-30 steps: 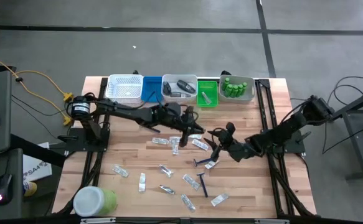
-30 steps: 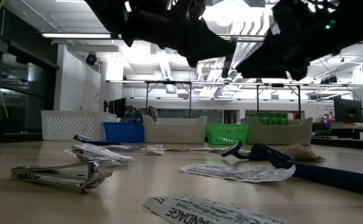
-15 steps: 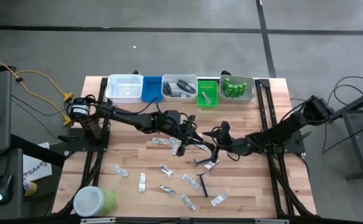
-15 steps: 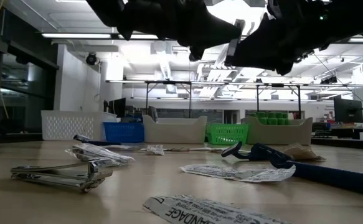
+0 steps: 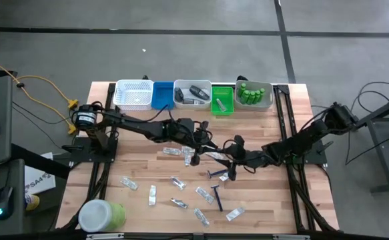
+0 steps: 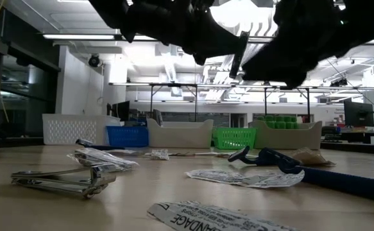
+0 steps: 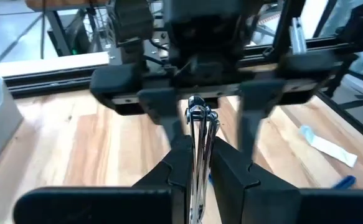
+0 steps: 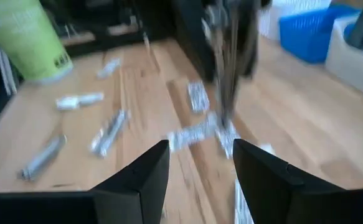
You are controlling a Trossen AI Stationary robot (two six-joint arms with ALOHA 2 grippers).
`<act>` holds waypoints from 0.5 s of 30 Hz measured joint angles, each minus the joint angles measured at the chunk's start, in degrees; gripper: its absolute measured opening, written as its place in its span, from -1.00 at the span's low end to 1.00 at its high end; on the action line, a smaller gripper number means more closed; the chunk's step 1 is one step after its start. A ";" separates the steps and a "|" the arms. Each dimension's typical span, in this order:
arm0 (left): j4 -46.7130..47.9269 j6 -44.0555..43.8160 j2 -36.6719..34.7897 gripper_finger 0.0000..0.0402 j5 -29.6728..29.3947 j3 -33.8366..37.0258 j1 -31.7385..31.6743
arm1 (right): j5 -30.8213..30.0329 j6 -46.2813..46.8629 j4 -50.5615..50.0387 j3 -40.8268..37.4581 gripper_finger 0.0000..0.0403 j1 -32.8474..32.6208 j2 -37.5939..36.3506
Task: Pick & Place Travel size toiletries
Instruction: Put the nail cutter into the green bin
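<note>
My left end effector is pressed together on a thin silvery metal clipper, pinching its lower part between both fingers. The clipper's long axis runs across my fingers, so its ends point roughly up and down. From table height the clipper hangs close to upright, a little tilted, well above the tabletop. From above, this grip sits near the middle of the tabletop, with my left end effector reaching in from 9 o'clock and my right end effector coming in from 3 o'clock, the two just beside each other. My right fingers are spread apart with nothing between them; the clipper's tip is near their gap, and I cannot tell whether it touches them. Below both, flat sachets lie scattered from the centre toward 6 o'clock, with one blue razor just at 6 o'clock of my right end effector and another razor farther toward 6 o'clock. Small green bottles stand in the tray at 1 o'clock, and dark grey oval pieces lie in the tray at 12 o'clock.
</note>
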State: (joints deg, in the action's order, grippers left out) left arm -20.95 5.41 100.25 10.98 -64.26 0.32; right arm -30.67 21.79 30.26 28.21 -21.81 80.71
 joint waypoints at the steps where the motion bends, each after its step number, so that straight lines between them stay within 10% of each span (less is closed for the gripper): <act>1: -0.14 0.19 0.00 -0.82 -0.01 0.01 0.00 | -0.59 -0.87 1.39 0.00 -0.15 0.03 0.00; 15: -1.08 0.13 0.00 -0.82 1.35 0.01 0.09 | -3.37 -8.51 9.63 0.00 -0.15 0.20 0.00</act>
State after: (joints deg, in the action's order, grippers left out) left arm -22.03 5.54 100.25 12.34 -64.25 0.40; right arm -34.04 13.28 39.89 28.21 -21.61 80.70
